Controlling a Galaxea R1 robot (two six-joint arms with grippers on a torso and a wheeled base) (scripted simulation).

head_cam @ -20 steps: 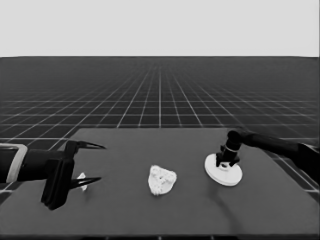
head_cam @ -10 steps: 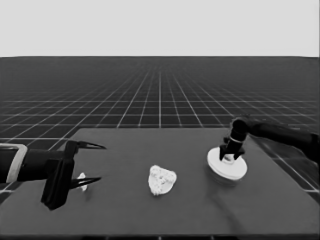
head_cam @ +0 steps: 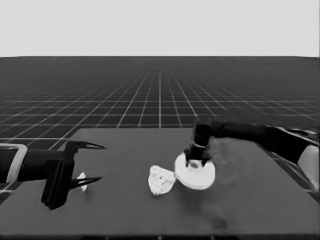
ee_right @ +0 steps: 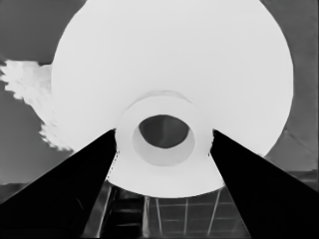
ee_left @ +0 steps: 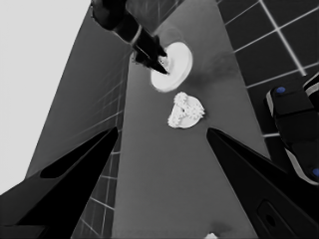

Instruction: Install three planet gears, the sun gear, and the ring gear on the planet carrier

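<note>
Now right fingers pinch larger round part at raised hub, held off the table; left fingers spread, parked.

Two arms, black near the ends and pale grey behind, each bearing long, pointed black fingers.

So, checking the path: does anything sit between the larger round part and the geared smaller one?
Nothing visible. The right tool grips the larger round part by its hub, right beside the smaller round part; the left tool waits far left.

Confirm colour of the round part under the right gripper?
Plain white, no pattern: the larger round part. Right wrist view shows it best.
</note>
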